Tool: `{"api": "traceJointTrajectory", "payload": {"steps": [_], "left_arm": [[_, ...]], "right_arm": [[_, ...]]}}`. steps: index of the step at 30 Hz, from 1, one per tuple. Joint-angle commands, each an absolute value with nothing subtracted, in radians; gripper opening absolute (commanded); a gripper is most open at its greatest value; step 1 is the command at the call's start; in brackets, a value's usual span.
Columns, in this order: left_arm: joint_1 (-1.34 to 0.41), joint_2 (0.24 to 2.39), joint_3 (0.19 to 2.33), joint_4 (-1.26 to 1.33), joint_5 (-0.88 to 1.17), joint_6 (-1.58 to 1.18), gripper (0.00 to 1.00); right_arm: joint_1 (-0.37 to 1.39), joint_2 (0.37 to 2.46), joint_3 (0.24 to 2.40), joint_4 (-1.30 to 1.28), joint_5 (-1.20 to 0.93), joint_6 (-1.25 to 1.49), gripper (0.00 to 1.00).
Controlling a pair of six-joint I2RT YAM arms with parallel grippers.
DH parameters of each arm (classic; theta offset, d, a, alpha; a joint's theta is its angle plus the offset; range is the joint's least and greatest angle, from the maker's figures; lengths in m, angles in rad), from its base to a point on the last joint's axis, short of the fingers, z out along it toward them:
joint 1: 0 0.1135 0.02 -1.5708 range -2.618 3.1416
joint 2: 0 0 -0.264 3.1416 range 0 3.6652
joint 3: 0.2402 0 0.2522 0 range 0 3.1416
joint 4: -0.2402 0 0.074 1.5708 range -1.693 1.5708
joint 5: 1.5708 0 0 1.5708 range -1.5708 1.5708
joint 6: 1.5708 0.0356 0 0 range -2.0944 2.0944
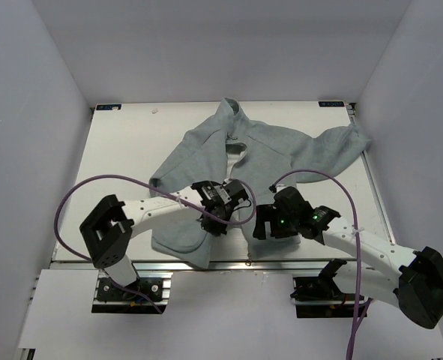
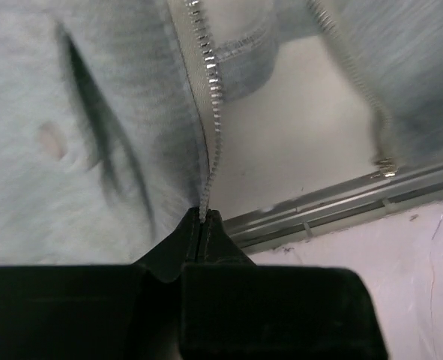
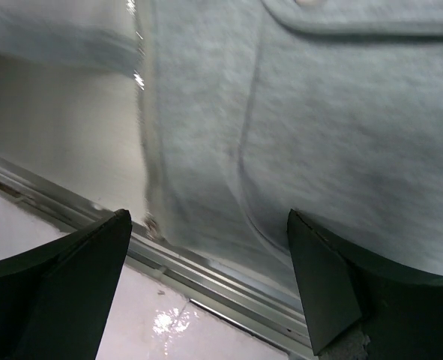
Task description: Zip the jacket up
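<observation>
- The soft grey-green fleece jacket [image 1: 281, 150] lies front-up on the flat white table [image 1: 124, 165]. Its stand-up collar is toward the far edge and its hem is at the near edge, just ahead of the arm bases.
- One long sleeve is spread out toward the table's far right corner. The other is folded in against the body on the left.
- The front is open at the lower part: the two front panels lie apart, with bare table between them.
- The left row of silver zipper teeth [image 2: 214, 97] runs down the inner edge of the left panel. The right row of silver zipper teeth [image 2: 356, 75] runs down the opposite panel and ends in a bright metal piece near the hem.
- The left gripper [image 2: 204, 217] is at the bottom of the left row. Its jaws are pressed together, pinching the lower end of that zipper tape.
- The right gripper [image 3: 208, 217] is over the hem of the right panel. Its jaws are spread wide and hold nothing; contact with the cloth cannot be determined.
- The aluminium edge rail [image 3: 206, 274] borders the table just below the hem.
- Purple cables [image 1: 79, 195] loop above both arms.
</observation>
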State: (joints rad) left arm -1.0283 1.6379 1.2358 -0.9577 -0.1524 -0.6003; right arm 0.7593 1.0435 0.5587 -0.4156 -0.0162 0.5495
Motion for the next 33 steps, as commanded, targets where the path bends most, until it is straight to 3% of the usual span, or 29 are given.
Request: {"api": "traceJointTrajectory", "payload": {"steps": [1,3,4,8,11,15,22,27,33], "left_arm": [[-1.042,1.641,1.174,-0.838,0.001,-0.643,0.00],[-1.042,1.657,1.134,-0.786,0.038,-0.653,0.10],[-1.042,1.664,1.129,-0.747,0.038,-0.661,0.31],[-1.042,1.697,1.181,-0.758,0.011,-0.664,0.86],[-1.042,1.663,1.219,-0.793,-0.058,-0.658,0.98],[-1.019,1.565,1.252,-0.851,-0.162,-0.667,0.98],[-0.790,1.446,1.042,-0.663,-0.026,-0.649,0.98],[-0.712,1.607,1.011,-0.536,-0.043,-0.641,0.98],[-0.641,1.855,1.190,-0.511,-0.060,-0.594,0.98]], "right_arm": [[0.758,1.052,0.543,-0.341,-0.040,0.566,0.89],[0.758,1.065,0.545,-0.334,-0.043,0.565,0.89],[0.758,1.077,0.545,-0.331,-0.043,0.563,0.89],[0.758,1.111,0.548,-0.344,-0.026,0.552,0.89],[0.756,1.132,0.560,-0.370,-0.006,0.543,0.89],[0.758,1.146,0.584,-0.428,0.025,0.514,0.89],[0.758,1.184,0.574,-0.446,0.032,0.465,0.89],[0.756,1.323,0.642,-0.390,0.078,0.465,0.89],[0.729,1.510,0.793,-0.341,0.109,0.411,0.87]]}}
